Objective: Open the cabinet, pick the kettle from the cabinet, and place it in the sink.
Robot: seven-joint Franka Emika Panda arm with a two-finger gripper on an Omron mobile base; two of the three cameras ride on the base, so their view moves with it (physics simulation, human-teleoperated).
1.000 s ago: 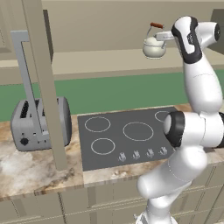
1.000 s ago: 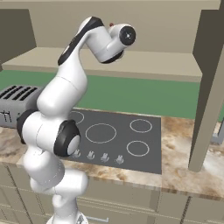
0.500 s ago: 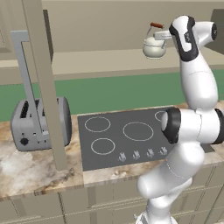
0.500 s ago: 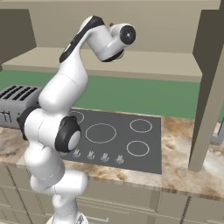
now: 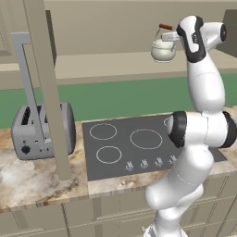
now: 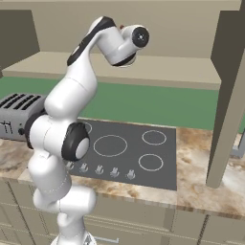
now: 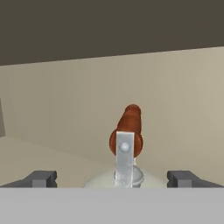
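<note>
I see gripper (image 7: 112,178) spread wide, grasping nothing. Kettle (image 5: 163,48) sits on cabinet (image 5: 115,62) shelf, directly ahead of fingers (image 7: 41,178). Its reddish wood handle grip (image 7: 127,129) stands centred between fingertips, not touching either.

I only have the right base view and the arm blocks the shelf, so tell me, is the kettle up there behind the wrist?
Observer: Yes. In the left base view the small cream-white rounded kettle sits on the open beige wall cabinet's shelf, right beside the hand.
Operator: Is the claw on it?
Observer: No. In the hand view the claw is wide open, a fingertip on each side of the kettle's reddish-brown wooden grip, neither touching.
Operator: Is it centred?
Observer: Yes, the grip stands midway between the fingertips.
</note>
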